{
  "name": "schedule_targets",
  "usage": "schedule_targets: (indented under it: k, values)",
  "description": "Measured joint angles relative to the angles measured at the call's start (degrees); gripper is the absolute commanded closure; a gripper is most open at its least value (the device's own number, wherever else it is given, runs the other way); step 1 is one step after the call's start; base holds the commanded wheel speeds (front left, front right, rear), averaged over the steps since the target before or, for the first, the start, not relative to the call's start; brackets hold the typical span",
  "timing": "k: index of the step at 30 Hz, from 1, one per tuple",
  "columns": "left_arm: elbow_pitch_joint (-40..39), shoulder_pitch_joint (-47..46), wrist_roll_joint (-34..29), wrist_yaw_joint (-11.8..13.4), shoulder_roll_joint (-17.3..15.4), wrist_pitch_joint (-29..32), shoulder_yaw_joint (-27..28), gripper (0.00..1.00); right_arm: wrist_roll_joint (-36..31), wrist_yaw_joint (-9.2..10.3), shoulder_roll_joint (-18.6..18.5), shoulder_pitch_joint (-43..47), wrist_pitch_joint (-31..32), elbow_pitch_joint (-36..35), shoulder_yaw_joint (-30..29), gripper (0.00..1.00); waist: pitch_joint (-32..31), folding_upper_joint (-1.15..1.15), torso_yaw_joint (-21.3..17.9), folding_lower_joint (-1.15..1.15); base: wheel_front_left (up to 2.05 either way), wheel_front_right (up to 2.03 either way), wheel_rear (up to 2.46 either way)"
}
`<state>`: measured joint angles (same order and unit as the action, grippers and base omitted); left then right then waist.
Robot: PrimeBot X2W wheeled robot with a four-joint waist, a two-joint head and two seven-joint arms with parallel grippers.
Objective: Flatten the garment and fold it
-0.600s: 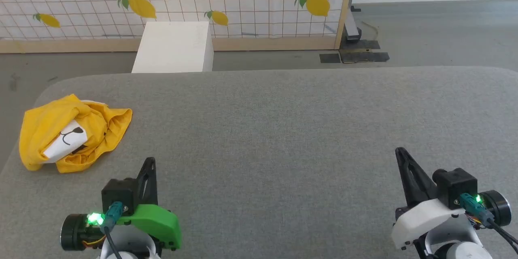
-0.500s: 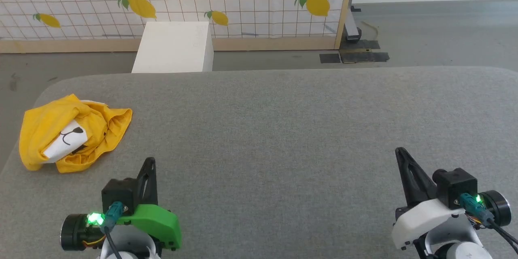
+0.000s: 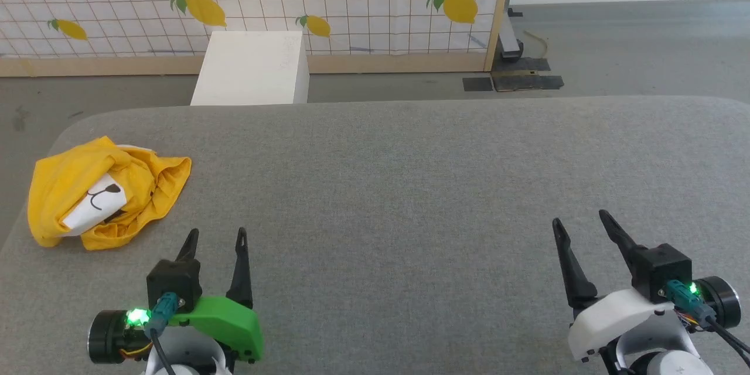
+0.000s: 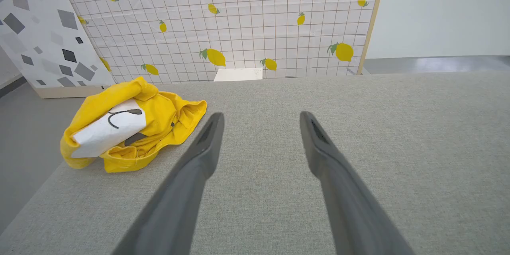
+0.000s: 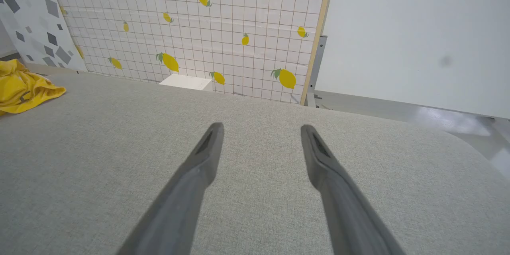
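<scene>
The garment (image 3: 105,190) is a bright yellow T-shirt, crumpled in a heap at the far left of the grey table (image 3: 410,176), with a white patch and black lines of its print showing. The left wrist view has the garment (image 4: 131,125) to the left of the fingers. It pokes in at the left edge of the right wrist view as the garment (image 5: 24,85). My left gripper (image 3: 215,237) hovers open near the table's front, right of the heap and apart from it. My right gripper (image 3: 579,220) stands open at the front right, with nothing between its fingers.
Behind the table a white box (image 3: 252,67) stands on the floor, in front of a lemon-print grid panel (image 3: 293,0) with a wooden frame. The table's left edge runs close to the heap. Bare grey floor (image 3: 633,47) lies at the back right.
Both grippers have opened: each showed its fingers together as one dark blade, and now two spread fingers show on each. The garment has not moved.
</scene>
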<state>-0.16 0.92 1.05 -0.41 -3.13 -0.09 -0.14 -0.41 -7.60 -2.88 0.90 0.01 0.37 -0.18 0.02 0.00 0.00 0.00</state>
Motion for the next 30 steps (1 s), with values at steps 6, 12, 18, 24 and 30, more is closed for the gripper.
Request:
schedule_targets:
  k: [6, 12, 18, 24, 30]
  values:
    - [-0.16, 0.09, 0.12, -0.05, 0.0, -0.41, 0.12, 0.0, 0.67, 0.0, 0.0, 0.0, -0.52, 0.24, -0.59, 0.0, 0.04, 0.0, 0.04, 0.0, 0.0, 0.0, 0.0]
    - [-0.43, 0.17, 0.15, -0.14, 0.0, -1.12, 0.35, 0.0, 1.42, 0.0, 0.0, 0.01, -1.15, 0.49, -1.44, 0.0, 0.08, 0.0, 0.08, 0.0, 0.0, 0.0, 0.0]
    - [-0.68, 0.25, 0.52, -0.37, 0.0, -1.98, 0.64, 0.0, 2.03, 0.0, 0.0, 0.01, -1.89, 0.81, -2.52, 0.0, 0.06, 0.0, 0.12, 0.0, 0.0, 0.0, 0.0]
    - [-0.81, 0.34, 0.54, -0.37, 0.0, -2.59, 0.98, 0.0, 2.59, 0.0, 0.0, 0.01, -2.6, 1.24, -3.6, 0.0, -0.04, 0.0, 0.27, 0.0, 0.0, 0.0, 0.0]
    - [-0.99, 0.88, 0.55, -0.55, 0.0, -3.26, 1.26, 0.0, 3.37, 0.0, 0.0, 0.01, -3.19, 1.65, -4.38, 0.0, -0.15, 0.0, 0.67, 0.0, 0.0, 0.0, 0.0]
